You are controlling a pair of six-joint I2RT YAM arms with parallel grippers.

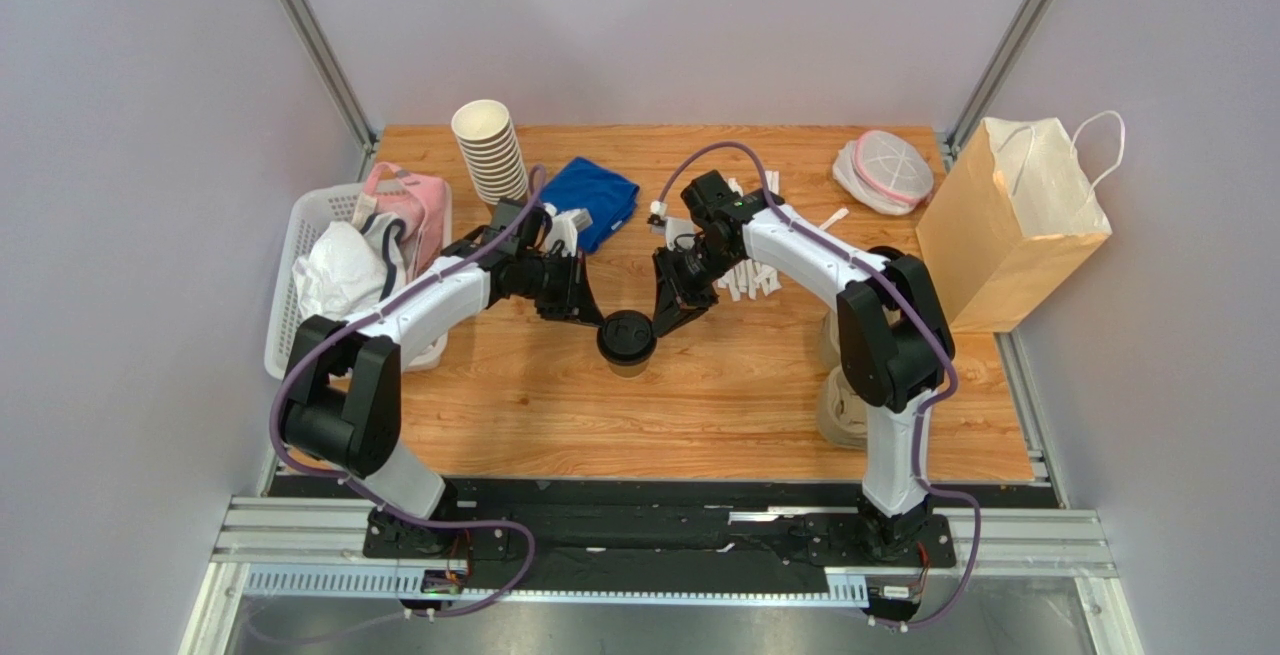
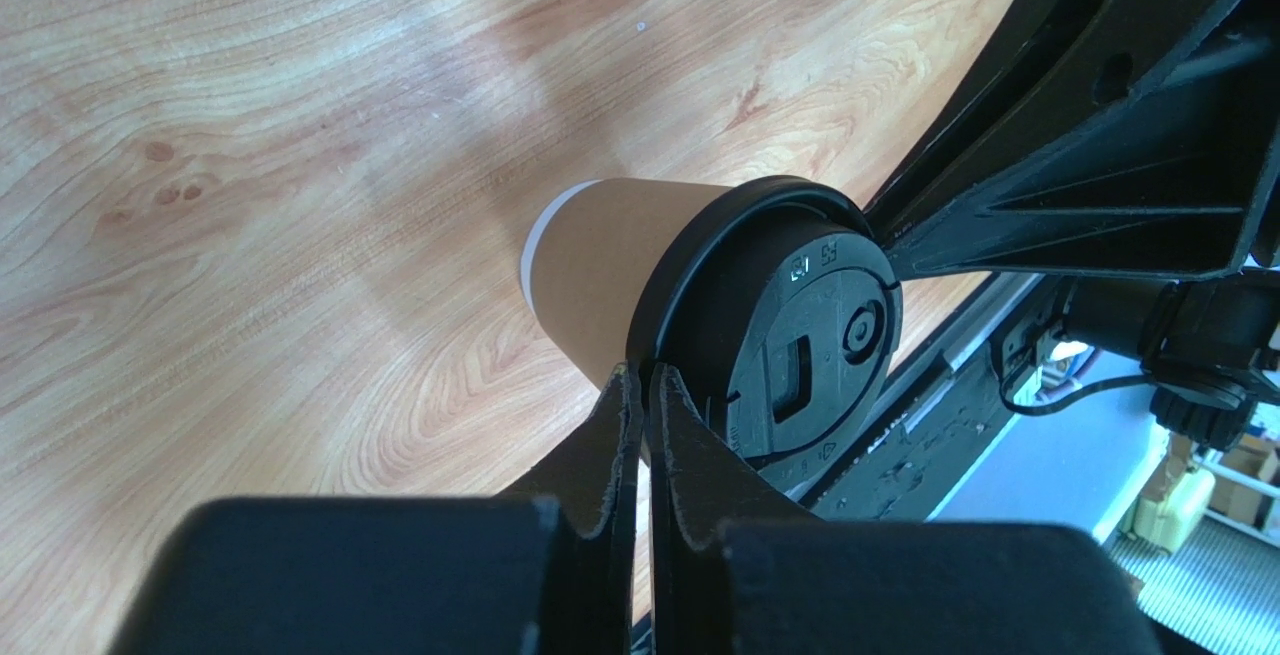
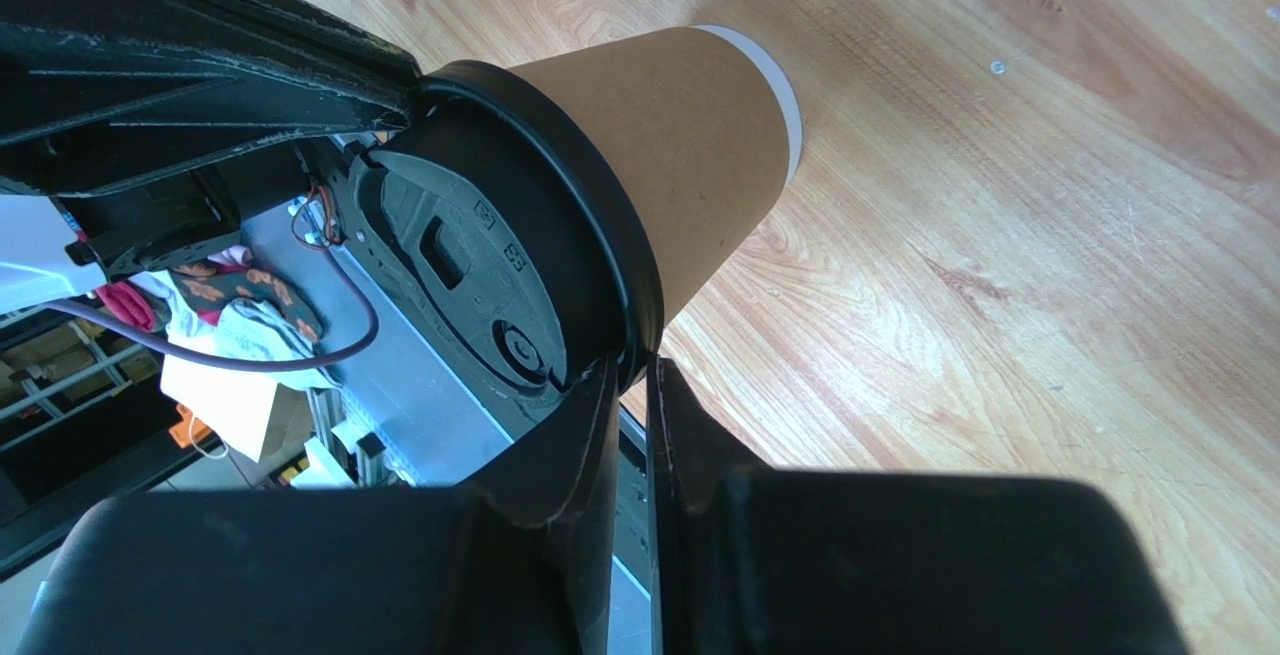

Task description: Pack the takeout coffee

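Note:
The takeout coffee [image 1: 627, 340] is a brown paper cup [image 2: 609, 258] with a black lid [image 2: 804, 333], standing upright on the wooden table between my two grippers. My left gripper [image 2: 646, 378] is shut, its fingertips against the lid's rim on the cup's left side [image 1: 594, 318]. My right gripper [image 3: 639, 370] comes in from the other side [image 1: 661, 313], its jaws nearly closed with the edge of the lid's rim [image 3: 601, 243] pinched between the tips. The cup's base rests on the wood in both wrist views.
A stack of lidless paper cups [image 1: 492, 150] and a blue cloth [image 1: 591, 198] lie behind the left arm. A white basket [image 1: 293, 310] of cloths sits at the left edge. White sachets [image 1: 748, 280], a mesh pouch [image 1: 884, 171] and a brown paper bag [image 1: 1014, 220] are to the right.

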